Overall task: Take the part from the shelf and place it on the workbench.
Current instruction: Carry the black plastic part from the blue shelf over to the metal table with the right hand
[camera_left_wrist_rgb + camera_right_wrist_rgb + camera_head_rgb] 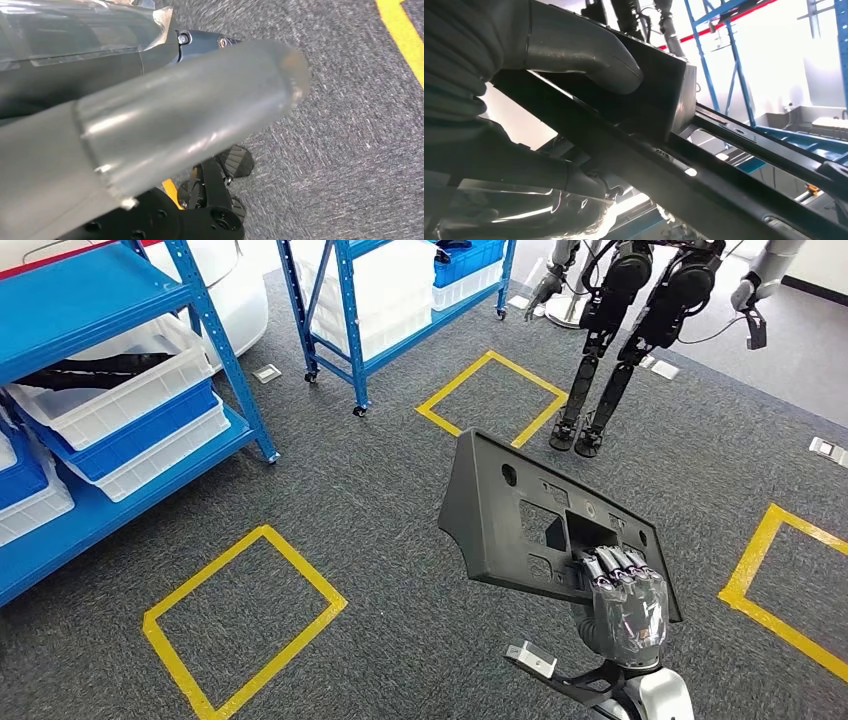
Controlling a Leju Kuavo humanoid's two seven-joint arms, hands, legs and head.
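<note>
The part (520, 510) is a dark grey plastic panel with cut-outs and round holes. In the head view it is held up over the carpet, right of centre. My right hand (625, 605) grips it at its lower right edge, fingers hooked into a rectangular opening. The right wrist view shows the panel (659, 100) from behind, with the thumb (589, 55) pressed on a boxed section. My left hand (175, 115) hangs over the carpet as a blurred grey thumb stretched out with nothing against it.
A blue shelf (215, 340) with white and blue bins (110, 390) stands at the left, and a second blue shelf (345, 310) behind it. Yellow tape squares (245, 615) mark the grey carpet. Another humanoid robot (640, 320) stands ahead at the upper right.
</note>
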